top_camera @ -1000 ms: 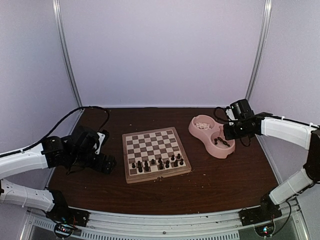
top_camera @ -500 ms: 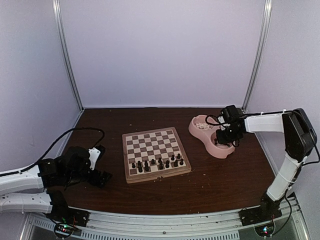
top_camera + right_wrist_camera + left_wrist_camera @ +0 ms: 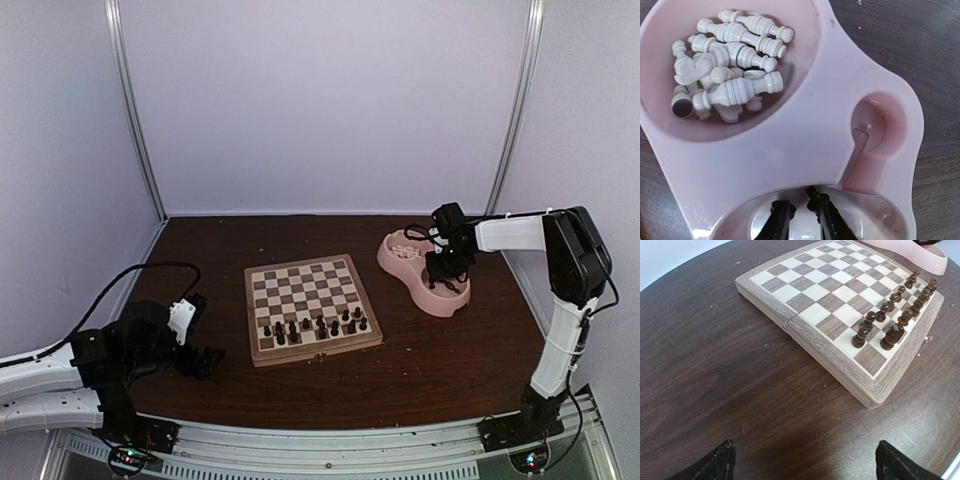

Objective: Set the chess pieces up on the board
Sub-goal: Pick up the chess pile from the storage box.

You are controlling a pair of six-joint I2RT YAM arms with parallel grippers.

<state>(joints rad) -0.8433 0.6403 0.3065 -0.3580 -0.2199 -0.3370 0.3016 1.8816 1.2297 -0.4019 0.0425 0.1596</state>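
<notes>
Chess pieces [image 3: 315, 323], dark in near rows on the board [image 3: 300, 285], white in the pink bowl [image 3: 395, 262], look light and slick, best pinched mid-stem; left gripper [image 3: 805, 460] gapes, right gripper [image 3: 797, 201] narrow, hold unclear.

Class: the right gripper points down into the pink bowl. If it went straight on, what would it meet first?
Most likely the floor of the bowl, in the compartment without the white pieces. The right gripper sits at that compartment's rim, though depth is unclear.
</notes>
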